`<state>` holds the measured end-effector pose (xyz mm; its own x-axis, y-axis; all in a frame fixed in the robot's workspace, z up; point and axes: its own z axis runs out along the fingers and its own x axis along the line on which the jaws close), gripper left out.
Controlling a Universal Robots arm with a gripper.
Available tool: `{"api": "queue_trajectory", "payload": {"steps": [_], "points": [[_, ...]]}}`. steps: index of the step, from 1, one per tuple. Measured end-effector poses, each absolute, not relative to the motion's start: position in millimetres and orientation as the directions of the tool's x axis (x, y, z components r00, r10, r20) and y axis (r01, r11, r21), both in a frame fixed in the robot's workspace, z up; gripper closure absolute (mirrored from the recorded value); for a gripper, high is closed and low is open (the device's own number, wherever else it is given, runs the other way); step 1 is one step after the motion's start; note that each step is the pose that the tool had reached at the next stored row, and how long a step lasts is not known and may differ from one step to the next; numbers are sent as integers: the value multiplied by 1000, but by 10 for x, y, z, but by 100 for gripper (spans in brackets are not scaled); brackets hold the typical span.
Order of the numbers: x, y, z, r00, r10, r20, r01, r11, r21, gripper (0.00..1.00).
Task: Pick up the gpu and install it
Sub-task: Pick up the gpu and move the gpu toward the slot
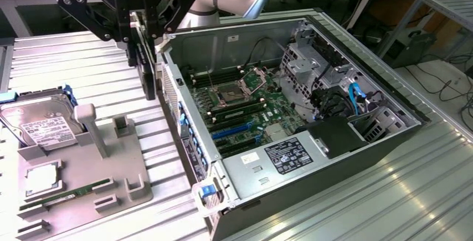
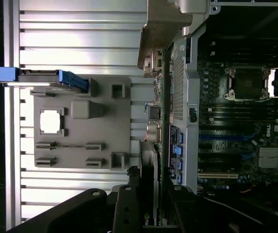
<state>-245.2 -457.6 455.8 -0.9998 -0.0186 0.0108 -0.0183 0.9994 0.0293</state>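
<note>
The open computer case (image 1: pixel 355 163) lies on the surface (image 1: pixel 414 202). Just outside its rear wall the gpu (image 1: pixel 150 69) is held upright, clamped, it seems, in the hand (image 1: pixel 145 30). The card should be turned to line up with the blue slots (image 1: pixel 235 131).

High exterior, downward wrist views share gpu (image 1: pixel 149 80).
</note>
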Motion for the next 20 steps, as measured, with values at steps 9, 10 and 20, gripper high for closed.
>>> {"api": "queue_trajectory", "payload": {"steps": [9, 10, 20], "points": [[-2375, -4576, 4558, -1000, -19, 11, -18, 999, 29, 73], [-2365, -4576, 4558, -1000, -19, 11, -18, 999, 29, 73], [-2286, -4576, 4558, -1000, -18, 11, -18, 999, 29, 73]]}}
